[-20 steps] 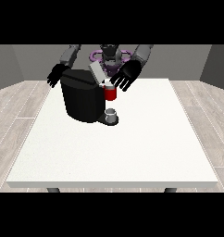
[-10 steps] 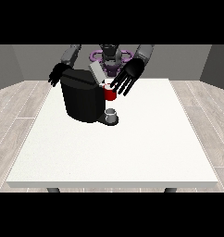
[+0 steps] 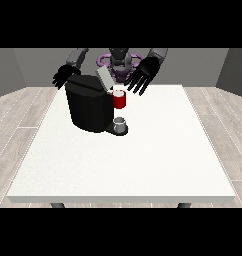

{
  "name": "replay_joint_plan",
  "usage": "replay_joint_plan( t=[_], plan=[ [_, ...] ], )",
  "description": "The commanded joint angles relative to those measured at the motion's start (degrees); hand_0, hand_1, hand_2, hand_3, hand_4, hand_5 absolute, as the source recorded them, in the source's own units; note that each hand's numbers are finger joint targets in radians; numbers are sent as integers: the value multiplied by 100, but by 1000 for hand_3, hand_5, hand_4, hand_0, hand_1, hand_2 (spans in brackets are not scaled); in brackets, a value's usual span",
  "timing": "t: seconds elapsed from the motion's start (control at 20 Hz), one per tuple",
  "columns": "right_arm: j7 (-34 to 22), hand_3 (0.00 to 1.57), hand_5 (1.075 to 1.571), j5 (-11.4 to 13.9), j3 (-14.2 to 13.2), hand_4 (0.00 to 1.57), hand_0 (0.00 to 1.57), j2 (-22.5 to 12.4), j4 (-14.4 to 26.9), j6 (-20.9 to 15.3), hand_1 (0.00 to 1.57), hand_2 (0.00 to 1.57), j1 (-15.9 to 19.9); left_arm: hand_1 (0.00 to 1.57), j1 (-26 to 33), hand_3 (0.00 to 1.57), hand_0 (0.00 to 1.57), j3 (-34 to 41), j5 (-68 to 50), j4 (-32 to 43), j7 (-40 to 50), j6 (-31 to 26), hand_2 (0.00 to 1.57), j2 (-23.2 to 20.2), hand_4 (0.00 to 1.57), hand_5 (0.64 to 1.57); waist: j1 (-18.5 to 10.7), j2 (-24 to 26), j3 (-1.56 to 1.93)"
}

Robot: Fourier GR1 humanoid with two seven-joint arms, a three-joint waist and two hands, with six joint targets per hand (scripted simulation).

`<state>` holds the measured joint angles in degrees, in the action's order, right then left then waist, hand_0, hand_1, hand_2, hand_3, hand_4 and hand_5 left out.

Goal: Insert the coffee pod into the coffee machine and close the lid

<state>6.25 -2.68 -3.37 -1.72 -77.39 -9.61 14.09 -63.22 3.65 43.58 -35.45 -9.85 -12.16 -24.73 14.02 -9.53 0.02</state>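
Machine (image 3: 89, 106), black, lid (image 3: 103, 78) raised; no legible writing. Grey thing (image 3: 120, 122) on its base. Hand at right (image 3: 142, 75) spread, higher than before; hand at left (image 3: 63, 77) spread, slightly higher.

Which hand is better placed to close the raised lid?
The robot's left: the hand at the view's right hovers open beside the raised grey lid; the other sits behind the black coffee machine.
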Motion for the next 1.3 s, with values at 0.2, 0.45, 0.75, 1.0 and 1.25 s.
replay_joint_plan(
  t=[0.2, 0.45, 0.75, 1.0, 1.25],
  plan=[
    [-4, 0, 1571, -168, -132, 399, 0, -70, -119, 99, 0, 0, -588, 0, 701, 0, 0, 697, -856, -56, -176, -85, 0, 381, 0, 1571, -449, 838, -3],
    [-70, 0, 1571, 91, 123, 357, 0, -218, -280, 214, 0, 0, -832, 0, 1202, 0, 0, 1492, -1898, 21, -232, 2, 0, 1206, 261, 1571, -710, 1429, -14],
    [-570, 0, 1571, -344, -15, 257, 0, -716, -604, 914, 0, 0, -749, 0, 2021, 0, 0, 1718, -2358, -117, -569, -171, 0, 1455, 0, 1571, -1194, 2098, -5],
    [-823, 0, 1571, -187, 44, 0, 0, -709, -775, 714, 0, 0, -352, 0, 2534, 0, 0, 1776, -2702, -250, -568, -286, 0, 1926, 215, 1571, -1709, 2359, -3],
    [-1181, 0, 1571, -354, -49, 0, 0, -1107, -764, 1152, 0, 0, 200, 0, 2842, 0, 0, 1639, -2843, -602, -735, -329, 0, 2140, 0, 1571, -1939, 2022, -3]
  ],
)
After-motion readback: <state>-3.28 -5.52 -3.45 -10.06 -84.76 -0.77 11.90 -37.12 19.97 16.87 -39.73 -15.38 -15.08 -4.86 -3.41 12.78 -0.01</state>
